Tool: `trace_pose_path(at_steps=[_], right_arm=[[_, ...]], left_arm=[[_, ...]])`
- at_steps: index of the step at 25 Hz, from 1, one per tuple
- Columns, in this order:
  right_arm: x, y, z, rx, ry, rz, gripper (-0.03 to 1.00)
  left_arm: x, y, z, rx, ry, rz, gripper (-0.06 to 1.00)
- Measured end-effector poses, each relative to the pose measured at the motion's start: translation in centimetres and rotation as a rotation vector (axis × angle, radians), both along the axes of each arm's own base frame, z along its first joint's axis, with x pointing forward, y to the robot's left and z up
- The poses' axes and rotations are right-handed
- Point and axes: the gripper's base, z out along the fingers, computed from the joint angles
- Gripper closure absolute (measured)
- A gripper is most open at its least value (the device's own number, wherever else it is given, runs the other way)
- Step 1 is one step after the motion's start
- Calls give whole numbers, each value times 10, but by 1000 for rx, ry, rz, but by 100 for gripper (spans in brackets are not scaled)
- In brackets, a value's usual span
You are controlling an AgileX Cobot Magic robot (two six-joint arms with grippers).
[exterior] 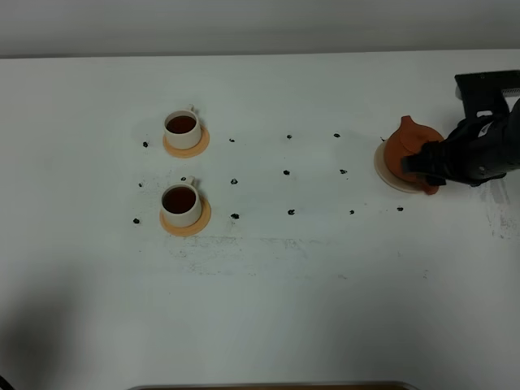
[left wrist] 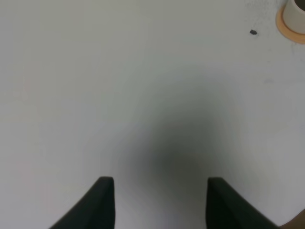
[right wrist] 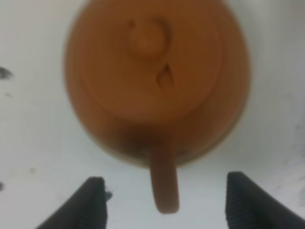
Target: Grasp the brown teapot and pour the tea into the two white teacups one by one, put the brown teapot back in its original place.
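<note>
The brown teapot [exterior: 406, 140] stands upright on the pale cream saucer [exterior: 388, 174] at the right of the table. My right gripper [exterior: 424, 162] is at the teapot's handle side. In the right wrist view the teapot [right wrist: 152, 81] fills the frame, and its handle [right wrist: 164, 183] sits between the fingers of my right gripper [right wrist: 169, 202], which is open and clear of it on both sides. The two white teacups [exterior: 182, 128] [exterior: 180, 203] hold dark tea at the left. My left gripper [left wrist: 161, 200] is open over bare table, with one teacup [left wrist: 296, 14] at the frame's corner.
Each cup sits on an orange coaster [exterior: 187, 145] [exterior: 186, 221]. Small black marks [exterior: 286, 172] dot the white table between the cups and the teapot. A brown edge [exterior: 268, 385] runs along the table's near side.
</note>
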Motion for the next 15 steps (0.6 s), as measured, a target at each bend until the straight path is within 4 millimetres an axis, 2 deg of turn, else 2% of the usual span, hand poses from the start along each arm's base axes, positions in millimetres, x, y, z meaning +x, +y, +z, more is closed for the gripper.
trace_pose_path(at_steps=[5, 7, 9, 15], right_arm=[[-19, -2, 61, 8, -186, 8, 41], [-24, -3, 76, 23, -242, -1, 41], [-26, -3, 85, 35, -288, -10, 41], [-23, -2, 91, 84, -353, -52, 41]], left_arm=[[0, 0, 0, 0, 1, 0, 49], [0, 0, 0, 0, 1, 0, 49], [0, 0, 0, 0, 1, 0, 49], [0, 0, 0, 0, 1, 0, 49]])
